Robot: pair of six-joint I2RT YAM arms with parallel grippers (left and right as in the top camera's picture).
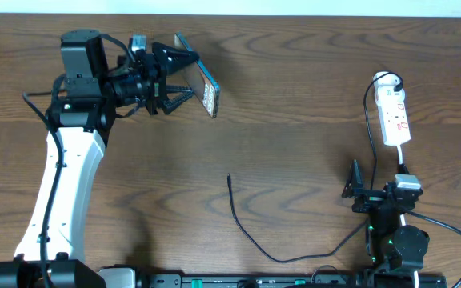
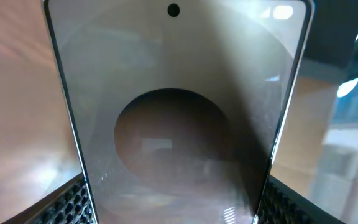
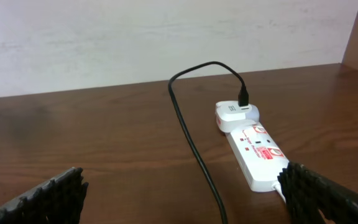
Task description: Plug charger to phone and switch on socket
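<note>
Overhead, at the near edge's right end, the right gripper [image 1: 352, 182] sits spread wide and empty. The charger [image 1: 236, 214] lies limp near centre, probably light and floppy, best pinched just behind its stiff tip. Farther back, the socket [image 1: 395, 118] nears the far-right corner, and the left gripper [image 1: 193, 78] clamps the slick, fragile phone [image 1: 207, 86] far-left.

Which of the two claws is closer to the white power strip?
The right gripper: it hangs open just short of the socket, facing it. The left gripper is far across the table, holding the phone.
</note>
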